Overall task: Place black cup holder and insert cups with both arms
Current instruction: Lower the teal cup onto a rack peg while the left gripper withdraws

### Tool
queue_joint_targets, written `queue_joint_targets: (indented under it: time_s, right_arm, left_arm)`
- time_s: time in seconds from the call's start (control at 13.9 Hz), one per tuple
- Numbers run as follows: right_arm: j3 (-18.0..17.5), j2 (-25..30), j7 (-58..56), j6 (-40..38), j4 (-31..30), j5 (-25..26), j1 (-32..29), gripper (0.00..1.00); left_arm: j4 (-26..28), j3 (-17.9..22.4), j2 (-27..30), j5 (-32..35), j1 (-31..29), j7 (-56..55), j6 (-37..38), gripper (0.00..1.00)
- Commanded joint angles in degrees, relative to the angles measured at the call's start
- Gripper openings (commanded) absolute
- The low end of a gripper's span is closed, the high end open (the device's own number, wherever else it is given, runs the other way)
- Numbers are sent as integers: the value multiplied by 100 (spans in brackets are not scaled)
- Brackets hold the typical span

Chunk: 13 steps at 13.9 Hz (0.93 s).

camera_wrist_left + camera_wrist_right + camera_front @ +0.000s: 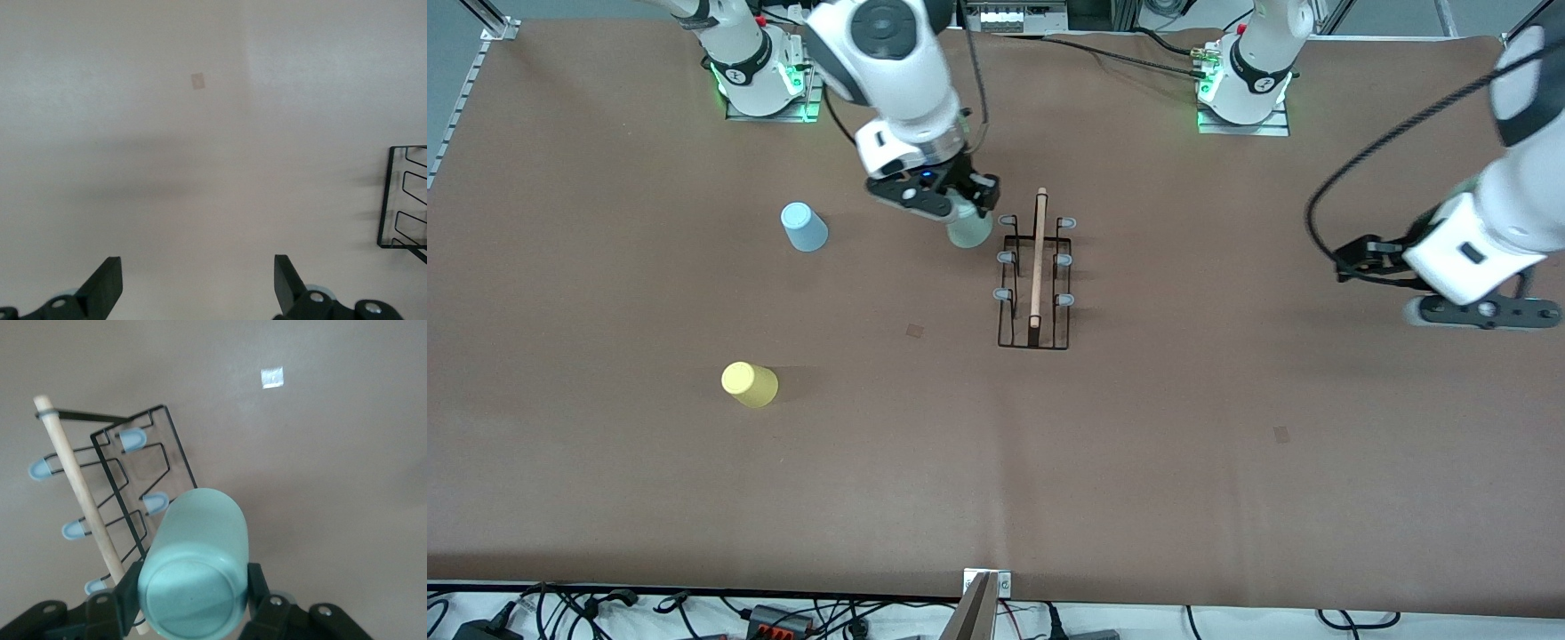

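3 cups: the green cup [968, 229] is pinched in the right claw [960, 210], upper centre of frame just left of the black cup holder [1035, 276]'s top peg; misalignment could tip the rack. Its handle runs top-to-bottom. Blue cup [804, 226] and yellow cup [750, 384] wait frame-left. The left claw [197, 283] is spread, moving at frame right.

White, rounded arm shells with black joint bands, on grey base plates glowing green at the edges. Black two-finger grippers: right gripper [967, 209] under a blue-lit wrist, left gripper [1485, 311] on a flat black bar with round screw heads. Black corrugated cable looping along the left arm [1485, 233].
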State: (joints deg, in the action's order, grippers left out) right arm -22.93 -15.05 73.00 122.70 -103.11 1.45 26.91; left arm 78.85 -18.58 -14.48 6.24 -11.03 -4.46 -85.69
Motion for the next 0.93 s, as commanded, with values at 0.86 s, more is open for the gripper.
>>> queue_joint_targets:
  time_s: [0.86]
  right_arm:
    - [-221, -648, 769, 527, 134, 733, 306, 5]
  left_arm:
    - [1924, 1253, 1747, -958, 594, 428, -634, 100]
